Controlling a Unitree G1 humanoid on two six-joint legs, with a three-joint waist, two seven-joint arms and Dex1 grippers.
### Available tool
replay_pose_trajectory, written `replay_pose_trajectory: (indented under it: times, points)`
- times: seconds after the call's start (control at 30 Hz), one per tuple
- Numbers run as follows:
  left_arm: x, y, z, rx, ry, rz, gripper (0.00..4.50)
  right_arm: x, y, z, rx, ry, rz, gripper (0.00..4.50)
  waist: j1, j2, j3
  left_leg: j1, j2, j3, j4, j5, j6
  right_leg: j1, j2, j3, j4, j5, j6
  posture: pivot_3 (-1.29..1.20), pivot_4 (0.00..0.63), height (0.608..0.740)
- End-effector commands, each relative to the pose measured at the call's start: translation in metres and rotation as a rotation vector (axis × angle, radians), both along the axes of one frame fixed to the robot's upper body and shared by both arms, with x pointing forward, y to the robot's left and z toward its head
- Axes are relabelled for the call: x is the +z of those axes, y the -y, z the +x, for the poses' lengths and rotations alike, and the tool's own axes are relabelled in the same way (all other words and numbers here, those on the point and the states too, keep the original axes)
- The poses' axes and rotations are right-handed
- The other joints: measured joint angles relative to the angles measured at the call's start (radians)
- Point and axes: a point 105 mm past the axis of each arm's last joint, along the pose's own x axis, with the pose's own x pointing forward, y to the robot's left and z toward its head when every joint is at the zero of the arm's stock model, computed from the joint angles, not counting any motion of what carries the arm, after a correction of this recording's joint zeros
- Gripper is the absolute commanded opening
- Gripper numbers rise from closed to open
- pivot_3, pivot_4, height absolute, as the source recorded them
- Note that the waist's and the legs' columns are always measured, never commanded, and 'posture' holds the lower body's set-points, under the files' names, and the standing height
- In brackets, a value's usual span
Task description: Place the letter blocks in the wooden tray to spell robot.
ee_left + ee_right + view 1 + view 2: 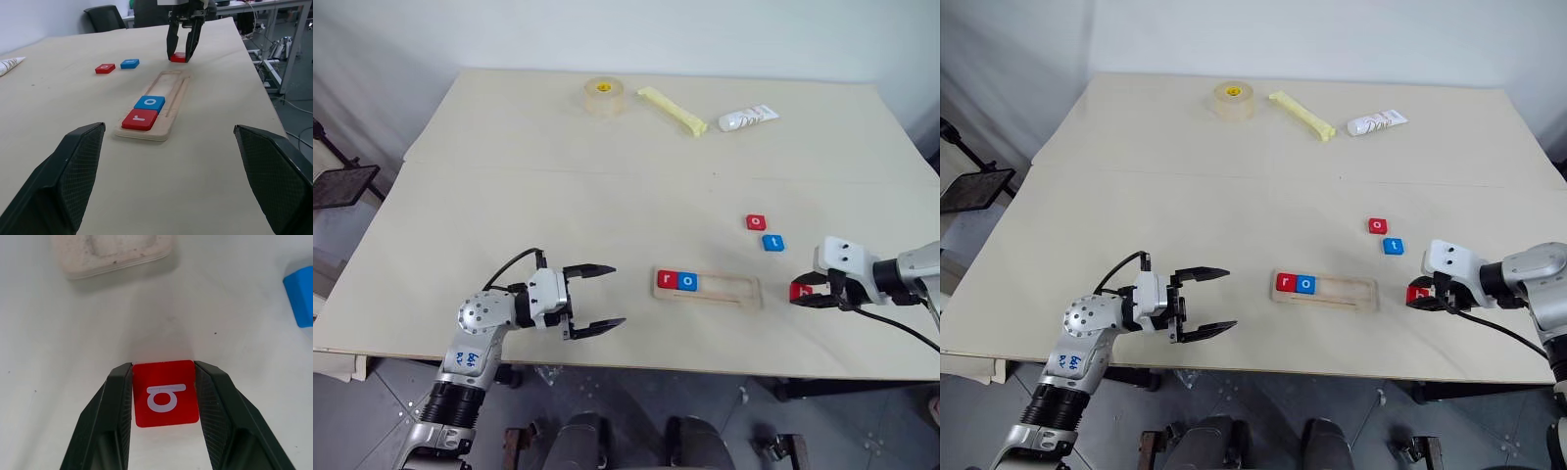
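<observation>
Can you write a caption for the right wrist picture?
Right gripper closes its black fingers around the red b block.

Blue tile point(300, 296) cut by right wrist view's edge, letter unseen; tray point(111, 252) end likewise cropped (tube point(10, 64) in left wrist view too).

The left tool point(597, 298) hovers level, pointing toward the robot's right, its two black fingers spread wide with nothing between them. The right tool point(164, 399) angles downward, its fingers pressed against both sides of the red b block point(165, 392).
</observation>
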Motion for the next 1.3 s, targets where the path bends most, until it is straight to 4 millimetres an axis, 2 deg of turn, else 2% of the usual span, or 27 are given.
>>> replay_pose_trajectory:
  times: [0.03,0.2,0.3,0.5,0.57,0.7,1.0,1.3]
  points:
    - [0.008,0.006,0.002,-0.023,0.033,-0.016,4.5,0.038,-0.002,-0.002,-0.035,0.072,0.023,1.46,0.001,0.001,0.0,0.0,0.0,0.0,0.0,0.0,0.0,0.0,0.0,0.0,0.0,0.0,0.0,0.0,0.15,0.74]
    - [0.009,0.013,0.01,-0.037,0.039,-0.026,4.5,0.057,-0.019,-0.011,-0.016,0.081,0.029,1.46,0.001,0.0,0.0,-0.001,0.0,-0.001,0.0,0.0,0.0,0.0,0.0,-0.001,0.0,0.0,0.0,0.0,0.15,0.74]
    - [0.009,0.016,0.015,-0.051,0.039,-0.026,4.5,0.067,-0.039,-0.011,0.0,0.084,0.054,1.46,0.0,0.001,0.0,-0.001,0.0,-0.001,0.0,0.0,0.0,0.0,0.0,-0.001,0.0,0.0,0.0,0.0,0.15,0.74]
    - [0.007,0.018,0.019,-0.078,0.042,-0.016,4.5,0.061,-0.082,-0.007,0.052,0.006,0.05,1.46,-0.004,0.001,0.001,-0.001,0.0,-0.001,0.0,0.0,0.0,-0.002,0.0,-0.001,0.001,0.0,0.0,0.0,0.15,0.74]
    - [0.006,0.018,0.02,-0.083,0.045,-0.01,4.5,0.06,-0.092,-0.001,0.06,0.01,0.055,1.46,-0.003,0.001,0.001,-0.001,0.0,-0.001,0.0,0.0,0.0,-0.002,-0.001,-0.001,0.001,0.0,0.0,0.0,0.15,0.74]
    - [0.006,0.015,0.022,-0.084,0.052,-0.007,4.5,0.05,-0.125,0.012,0.134,-0.022,0.061,1.46,-0.006,0.001,0.001,-0.002,0.0,-0.001,0.0,0.0,0.0,-0.002,-0.001,-0.001,0.001,0.0,0.0,0.0,0.15,0.74]
    - [0.007,0.013,0.021,-0.071,0.068,-0.004,4.5,0.034,-0.136,0.026,0.149,-0.043,-0.016,1.46,-0.004,0.001,0.001,-0.005,-0.005,-0.006,0.001,0.0,0.001,-0.004,-0.004,-0.007,0.004,0.0,0.0,0.0,0.15,0.74]
    - [0.006,0.013,0.02,-0.058,0.071,-0.005,4.5,0.025,-0.153,0.022,0.195,-0.073,-0.01,1.46,-0.009,0.001,0.001,-0.004,-0.004,-0.006,0.001,0.0,0.001,-0.004,-0.004,-0.009,0.004,0.0,0.0,0.0,0.15,0.74]
